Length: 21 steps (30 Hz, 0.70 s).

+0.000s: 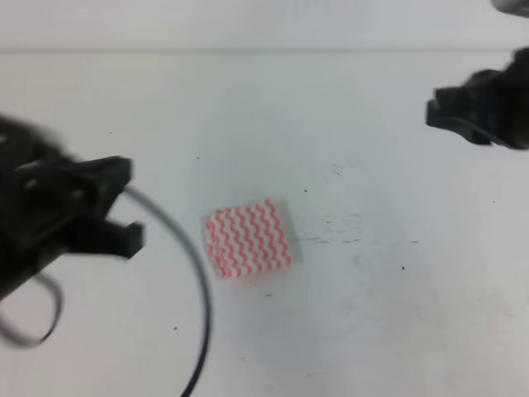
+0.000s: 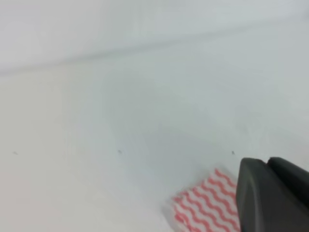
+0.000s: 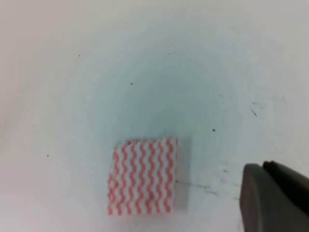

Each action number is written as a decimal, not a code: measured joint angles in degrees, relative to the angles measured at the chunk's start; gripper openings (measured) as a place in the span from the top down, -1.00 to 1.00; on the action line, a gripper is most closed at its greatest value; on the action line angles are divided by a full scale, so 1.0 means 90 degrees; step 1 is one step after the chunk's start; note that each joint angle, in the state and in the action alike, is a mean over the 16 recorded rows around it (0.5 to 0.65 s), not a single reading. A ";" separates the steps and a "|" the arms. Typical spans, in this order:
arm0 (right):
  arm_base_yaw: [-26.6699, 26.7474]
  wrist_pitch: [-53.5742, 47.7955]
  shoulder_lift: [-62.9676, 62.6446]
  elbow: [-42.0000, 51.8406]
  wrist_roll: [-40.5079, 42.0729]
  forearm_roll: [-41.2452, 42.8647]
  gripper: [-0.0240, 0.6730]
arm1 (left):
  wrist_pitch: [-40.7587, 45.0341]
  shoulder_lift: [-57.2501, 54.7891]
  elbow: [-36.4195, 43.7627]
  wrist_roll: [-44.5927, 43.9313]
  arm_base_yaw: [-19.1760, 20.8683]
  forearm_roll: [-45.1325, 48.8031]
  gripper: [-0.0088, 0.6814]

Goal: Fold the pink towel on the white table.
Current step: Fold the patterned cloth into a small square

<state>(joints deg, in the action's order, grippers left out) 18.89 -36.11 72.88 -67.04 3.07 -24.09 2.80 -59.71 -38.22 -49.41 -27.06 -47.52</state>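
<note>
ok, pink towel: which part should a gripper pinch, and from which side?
Judging from its pose, the pink towel lies flat as a small, near-square patch on the white table, nothing raised. A corner or edge looks best, taken from above with a low pinch. The left gripper sits nearer, so the towel's left edge seems likeliest.

towel (image 1: 247,238) lies flat on table (image 1: 372,314), near its middle | left gripper (image 1: 124,203) left of towel, apart from it | cable (image 1: 194,273) between left gripper and towel | right gripper (image 1: 438,112) far right, behind towel, well apart
</note>
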 joint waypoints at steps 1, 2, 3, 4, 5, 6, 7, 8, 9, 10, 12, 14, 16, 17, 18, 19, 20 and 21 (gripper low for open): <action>0.0000 0.0070 -0.0189 0.0182 -0.0003 -0.0025 0.94 | -0.0077 0.0245 0.0187 0.0001 0.0000 -0.0051 0.98; 0.0000 0.0122 -0.0367 0.0354 -0.0006 -0.0052 0.94 | -0.0116 0.0449 0.0350 0.0001 0.0000 -0.0092 0.98; 0.0000 0.0177 -0.0533 0.0515 -0.0008 -0.0083 0.94 | -0.0160 0.0656 0.0513 0.0001 0.0000 -0.0138 0.98; -0.0001 0.0211 -0.0673 0.0650 -0.0012 -0.0107 0.94 | -0.0195 0.0836 0.0667 0.0001 0.0000 -0.0184 0.98; -0.0002 0.0236 -0.0805 0.0773 -0.0015 -0.0129 0.94 | -0.0201 0.0943 0.0776 0.0001 0.0000 -0.0213 0.98; -0.0002 0.0264 -0.0927 0.0882 -0.0015 -0.0149 0.94 | -0.0215 0.1039 0.0880 0.0001 0.0000 -0.0241 0.98; -0.0002 0.0305 -0.1052 0.0991 -0.0015 -0.0170 0.94 | -0.0231 0.1075 0.0949 0.0001 -0.0001 -0.0260 0.98; -0.0002 0.0318 -0.1166 0.1085 -0.0017 -0.0189 0.94 | -0.0263 0.1104 0.1021 0.0002 -0.0001 -0.0281 0.98; -0.0003 0.0344 -0.1254 0.1152 -0.0018 -0.0206 0.94 | -0.0260 0.1086 0.1063 0.0001 -0.0001 -0.0295 0.98; -0.0002 0.0377 -0.1340 0.1217 -0.0017 -0.0217 0.94 | -0.0267 0.1039 0.1090 0.0000 -0.0001 -0.0309 0.98; -0.0001 0.0409 -0.1462 0.1298 -0.0017 -0.0240 0.94 | -0.0218 0.0808 0.1054 -0.0013 -0.0001 -0.0328 0.98; 0.0000 0.0426 -0.1531 0.1329 -0.0015 -0.0257 0.94 | -0.0122 0.0444 0.0931 -0.0035 -0.0001 -0.0343 0.98; -0.0001 0.0424 -0.1584 0.1343 -0.0009 -0.0263 0.94 | -0.0023 -0.0039 0.0716 -0.0067 -0.0002 -0.0362 0.98; 0.0000 0.0438 -0.1601 0.1346 -0.0003 -0.0259 0.94 | 0.0016 -0.0297 0.0590 -0.0085 -0.0003 -0.0374 0.98; 0.0000 0.0449 -0.1621 0.1347 0.0001 -0.0254 0.94 | 0.0051 -0.0566 0.0448 -0.0106 -0.0004 -0.0384 0.98; 0.0000 0.0463 -0.1640 0.1348 0.0008 -0.0245 0.94 | 0.0100 -0.0867 0.0269 -0.0134 -0.0006 -0.0388 0.98; 0.0002 0.0487 -0.1655 0.1348 0.0022 -0.0235 0.94 | 0.0156 -0.1176 0.0074 -0.0165 -0.0009 -0.0389 0.98; 0.0003 0.0507 -0.1667 0.1348 0.0034 -0.0227 0.94 | 0.0222 -0.1482 -0.0139 -0.0198 -0.0015 -0.0391 0.98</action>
<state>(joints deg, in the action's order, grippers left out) 18.92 -31.54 57.87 -54.90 3.37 -26.14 4.80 -73.05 -39.48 -51.20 -27.20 -51.04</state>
